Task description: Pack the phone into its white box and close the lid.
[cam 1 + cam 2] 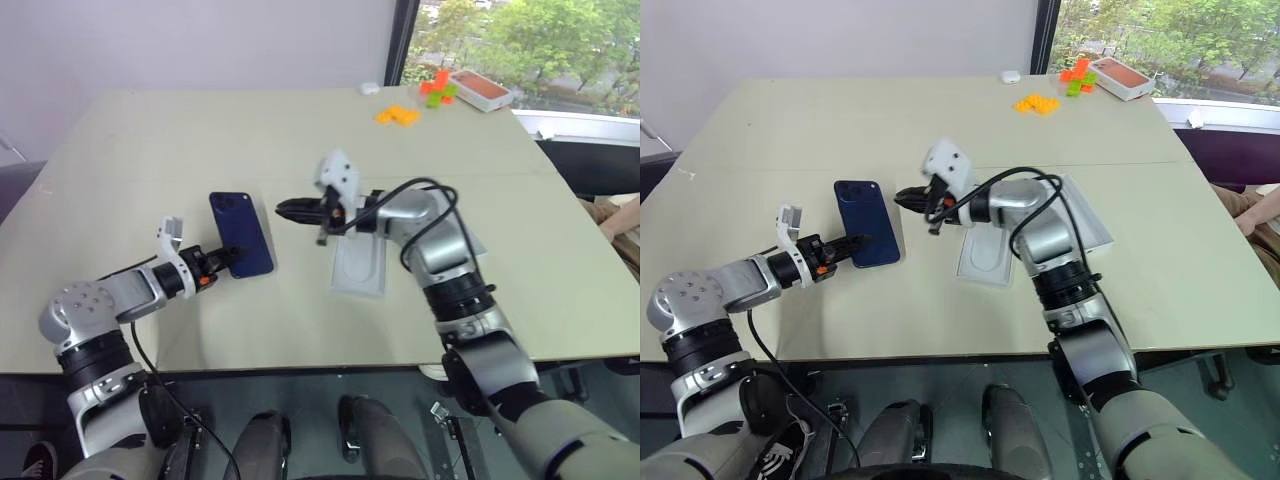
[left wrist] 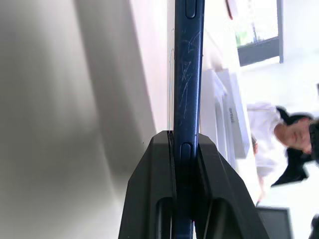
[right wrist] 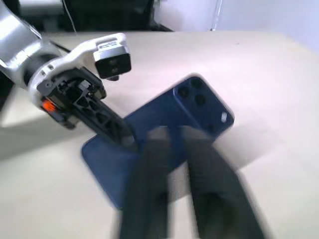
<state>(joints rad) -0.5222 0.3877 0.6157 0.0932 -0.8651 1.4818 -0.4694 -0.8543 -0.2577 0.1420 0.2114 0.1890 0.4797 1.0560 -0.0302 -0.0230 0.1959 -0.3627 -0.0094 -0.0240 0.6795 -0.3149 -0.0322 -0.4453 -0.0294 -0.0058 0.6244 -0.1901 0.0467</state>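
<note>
The left gripper (image 1: 228,260) clamps the phone (image 1: 241,233); the right gripper (image 1: 285,209), slightly parted, holds nothing. Boxing and lidding remain.

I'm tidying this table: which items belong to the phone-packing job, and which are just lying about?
Job:
- slim dark navy-blue smartphone, clamped by the left end effector
- shallow white cardboard box parts

Lying about:
- orange and green plastic blocks
- flat orange-red box
- small white object
</note>
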